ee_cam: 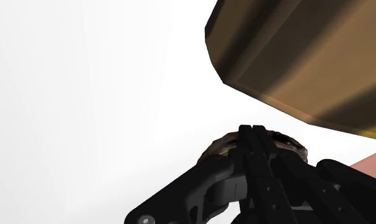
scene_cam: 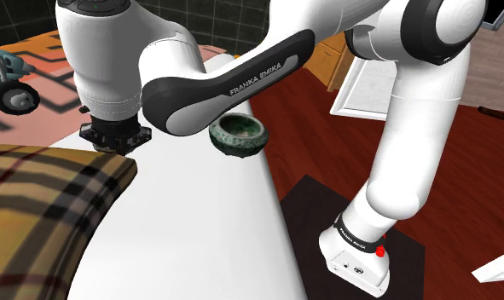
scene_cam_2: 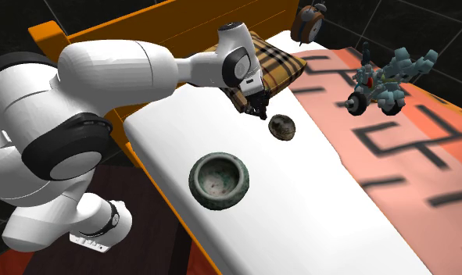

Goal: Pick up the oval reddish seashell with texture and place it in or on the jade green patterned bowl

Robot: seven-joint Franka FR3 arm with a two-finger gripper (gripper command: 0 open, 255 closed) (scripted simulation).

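White arm [scene_cam_2: 143,70] stretched low over the white surface [scene_cam_2: 323,203], black gripper [scene_cam_2: 259,111] pinched together on nothing, just beside the brownish seashell [scene_cam_2: 281,127]

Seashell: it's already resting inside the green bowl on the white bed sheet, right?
No. The seashell is not inside the green bowl; it lies on the white bed sheet beside the bowl, apart from it. The second exterior view shows this.

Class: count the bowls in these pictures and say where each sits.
1. The green bowl stands on the white surface, near its edge; the arm may hide others.
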